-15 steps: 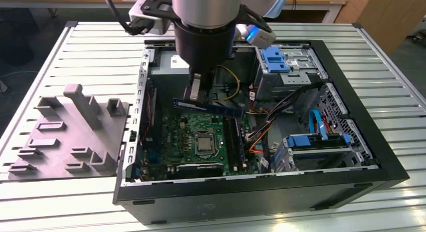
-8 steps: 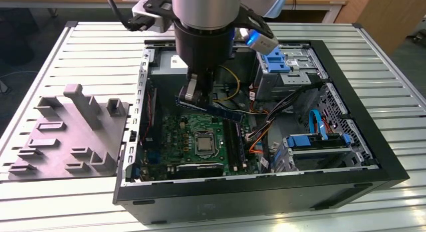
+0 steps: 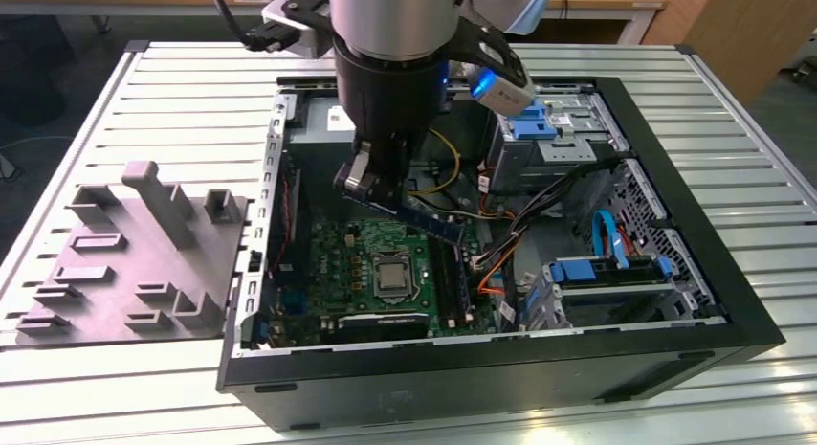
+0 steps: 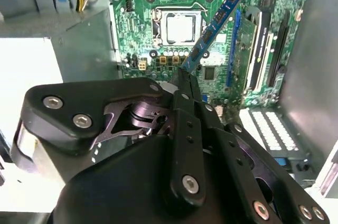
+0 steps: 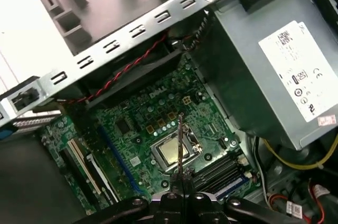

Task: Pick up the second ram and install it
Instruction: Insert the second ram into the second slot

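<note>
While clamped by one end in the closed black metal end effector (image 4: 185, 78), hangs slanted above the green motherboard (image 3: 364, 249) inside the open black computer case (image 3: 511, 368): slim, dark blue-green second ram (image 4: 219, 20). Seemingly mid-carry, not yet seated; calls for levelling over a free long black socket (image 5: 217, 172).

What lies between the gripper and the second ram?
Nothing: in the second wrist view the gripper is shut directly on one end of the second ram.
</note>
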You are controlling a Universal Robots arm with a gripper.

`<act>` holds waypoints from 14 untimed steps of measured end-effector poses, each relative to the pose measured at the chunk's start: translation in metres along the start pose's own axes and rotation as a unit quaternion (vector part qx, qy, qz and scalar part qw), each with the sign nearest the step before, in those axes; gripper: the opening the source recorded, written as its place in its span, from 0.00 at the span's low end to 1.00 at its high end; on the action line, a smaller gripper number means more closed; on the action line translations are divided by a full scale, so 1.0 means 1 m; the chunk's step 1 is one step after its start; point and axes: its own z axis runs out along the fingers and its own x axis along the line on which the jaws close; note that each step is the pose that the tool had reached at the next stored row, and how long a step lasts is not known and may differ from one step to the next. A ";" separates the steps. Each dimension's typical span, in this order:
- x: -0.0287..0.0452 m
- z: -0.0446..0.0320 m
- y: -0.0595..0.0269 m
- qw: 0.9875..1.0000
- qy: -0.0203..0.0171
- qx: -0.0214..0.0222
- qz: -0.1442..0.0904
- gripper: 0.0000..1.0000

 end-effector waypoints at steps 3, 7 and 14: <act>0.0000 0.0007 0.0000 1.000 -0.001 0.001 0.027 0.11; 0.0001 0.0016 0.0000 0.998 -0.002 0.002 0.063 0.11; 0.0001 0.0033 -0.0001 0.992 -0.004 0.005 0.127 0.11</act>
